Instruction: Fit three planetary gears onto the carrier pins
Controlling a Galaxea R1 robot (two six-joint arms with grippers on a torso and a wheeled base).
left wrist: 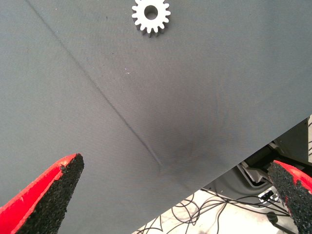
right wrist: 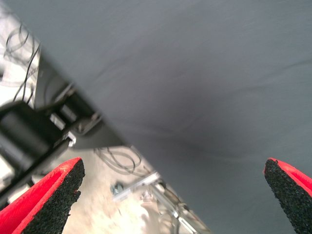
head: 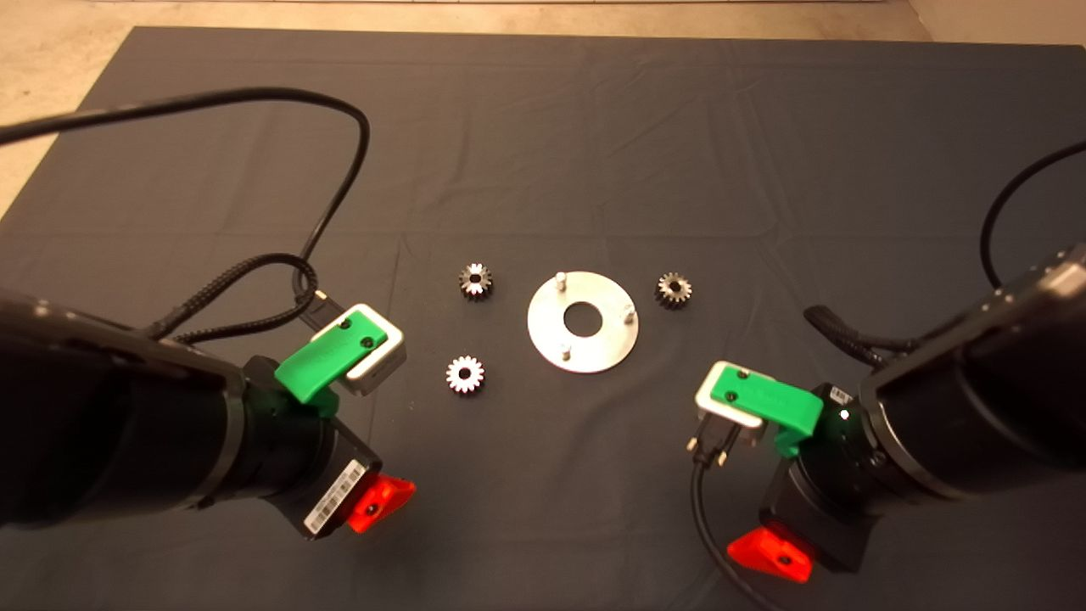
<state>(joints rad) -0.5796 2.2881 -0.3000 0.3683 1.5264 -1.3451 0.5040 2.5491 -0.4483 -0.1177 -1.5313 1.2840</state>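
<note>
Both pairs of red fingers are spread wide with nothing between them: the left gripper [left wrist: 175, 195] over the dark mat [head: 543, 153] sees one small silvery toothed gear [left wrist: 151, 17], while the right gripper [right wrist: 173, 195] sees only mat and what looks like floor clutter. From above, three such gears [head: 476, 281] lie flat beside the round silver disc [head: 583, 321], its three upright pins [head: 561, 280] bare.

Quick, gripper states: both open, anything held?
Left gripper: open, fingers wide apart, holding nothing.
Right gripper: open, fingers wide apart, holding nothing.

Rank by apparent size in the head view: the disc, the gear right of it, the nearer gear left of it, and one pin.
1. Disc, clearly largest.
2. The two gears: nearer left gear and right gear look alike, so I won't rank them.
3. Pin, smallest.
</note>
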